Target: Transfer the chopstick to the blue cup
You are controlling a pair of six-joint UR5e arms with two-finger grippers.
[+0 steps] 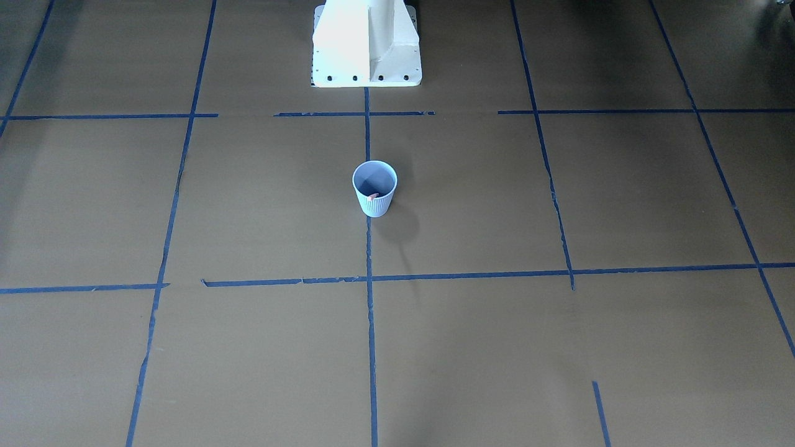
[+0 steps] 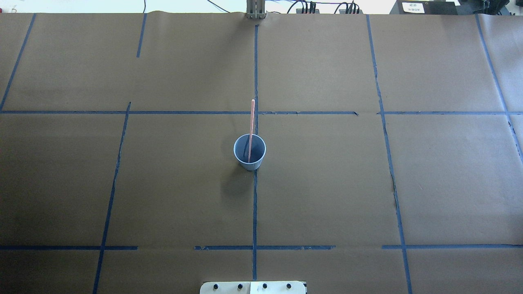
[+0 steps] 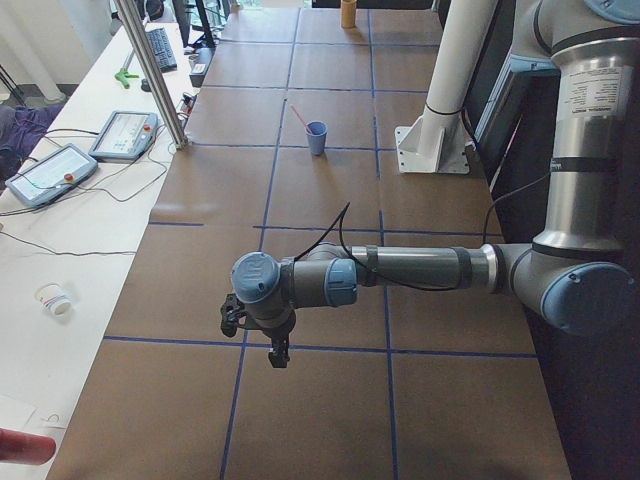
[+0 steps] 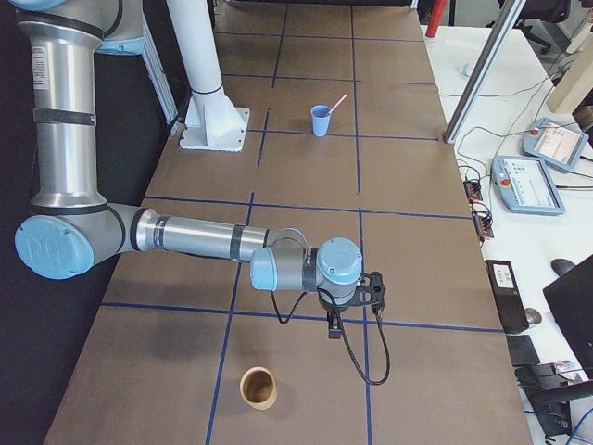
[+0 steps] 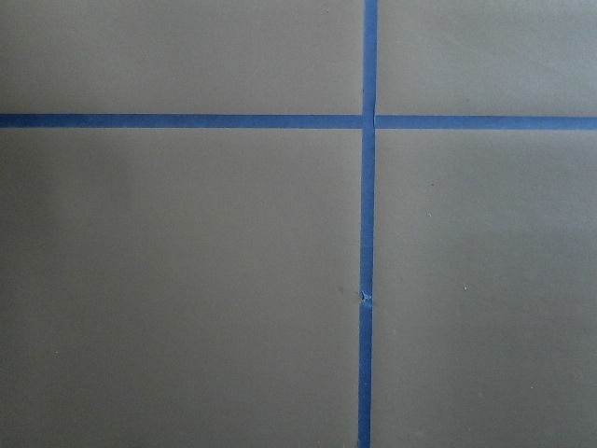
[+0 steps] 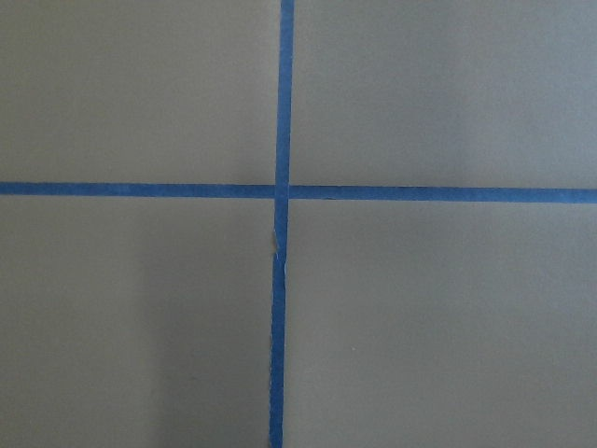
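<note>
The blue cup (image 1: 375, 205) stands upright near the middle of the table on the centre tape line. It also shows in the overhead view (image 2: 251, 165) and both side views (image 3: 316, 138) (image 4: 321, 121). One thin pink chopstick (image 2: 252, 122) stands in it and leans on the rim away from the robot base; its tip shows inside the cup (image 1: 372, 197). My left gripper (image 3: 278, 356) and right gripper (image 4: 334, 328) hang over bare table far from the cup, each towards its own end. They show only in the side views, so I cannot tell whether they are open or shut.
The white robot base (image 1: 366, 43) stands behind the cup. A brown cup (image 4: 258, 387) stands on the table near my right gripper. Blue tape lines (image 5: 367, 233) cross under both wrists. Teach pendants (image 3: 122, 135) and cables lie on the operators' side table.
</note>
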